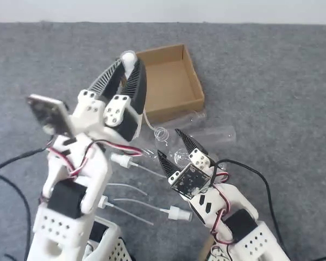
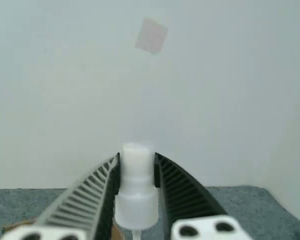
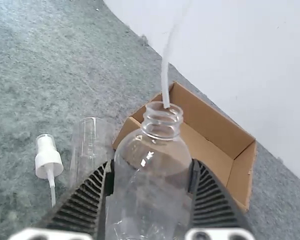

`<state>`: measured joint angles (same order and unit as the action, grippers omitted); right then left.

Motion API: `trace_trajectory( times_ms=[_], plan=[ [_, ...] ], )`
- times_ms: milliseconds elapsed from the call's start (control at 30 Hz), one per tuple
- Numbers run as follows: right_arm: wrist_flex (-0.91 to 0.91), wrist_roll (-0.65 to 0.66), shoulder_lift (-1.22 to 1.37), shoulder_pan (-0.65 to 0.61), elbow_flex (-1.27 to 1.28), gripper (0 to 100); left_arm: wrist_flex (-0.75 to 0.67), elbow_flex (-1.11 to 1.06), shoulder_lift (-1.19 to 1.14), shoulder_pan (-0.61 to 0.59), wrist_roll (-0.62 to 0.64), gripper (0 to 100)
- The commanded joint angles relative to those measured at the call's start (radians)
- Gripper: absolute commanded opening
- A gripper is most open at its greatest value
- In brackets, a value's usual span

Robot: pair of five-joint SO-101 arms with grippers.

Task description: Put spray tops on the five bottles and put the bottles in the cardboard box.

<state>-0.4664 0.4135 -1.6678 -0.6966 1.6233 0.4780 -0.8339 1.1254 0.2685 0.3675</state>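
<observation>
My left gripper (image 1: 129, 61) is raised above the table, shut on a white spray top (image 1: 129, 56), which stands upright between its fingers (image 2: 136, 187). The top's thin tube (image 3: 166, 70) hangs down into the open neck of a clear bottle (image 3: 149, 165). My right gripper (image 1: 169, 144) is shut on that bottle (image 1: 168, 145) and holds it upright, in front of the cardboard box (image 1: 176, 107). Two more clear bottles (image 1: 213, 134) lie beside the box. Three spray tops with tubes (image 1: 121, 160) lie on the grey carpet between the arms.
The cardboard box (image 3: 215, 125) is open and holds nothing. A lying bottle (image 3: 87, 142) and a loose spray top (image 3: 48, 161) rest near the held bottle. A white wall bounds the far edge of the carpet. Cables trail at the arm bases.
</observation>
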Motion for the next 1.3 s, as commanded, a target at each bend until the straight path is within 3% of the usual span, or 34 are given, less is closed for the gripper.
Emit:
trace_trajectory(
  times_ms=[0,300,467,700,967,1267],
  plan=[
    [0.019,0.008,-0.016,-0.002,-0.011,7.0,0.002,0.001,-0.043,0.040,-0.003,1],
    [0.019,0.006,-0.016,-0.001,-0.011,7.0,-0.127,-0.117,-0.064,0.061,-0.008,1],
    [0.019,0.003,-0.016,0.012,-0.015,7.0,-0.124,-0.142,-0.064,0.063,-0.006,1],
    [0.021,-0.103,-0.018,0.065,-0.040,7.3,-0.114,-0.154,-0.064,0.094,-0.008,1],
    [0.028,-0.103,-0.018,0.068,-0.035,7.2,-0.034,-0.154,-0.057,0.150,-0.044,1],
    [0.028,-0.103,-0.018,0.070,-0.035,7.0,-0.037,-0.225,-0.057,0.150,-0.048,1]
  ],
)
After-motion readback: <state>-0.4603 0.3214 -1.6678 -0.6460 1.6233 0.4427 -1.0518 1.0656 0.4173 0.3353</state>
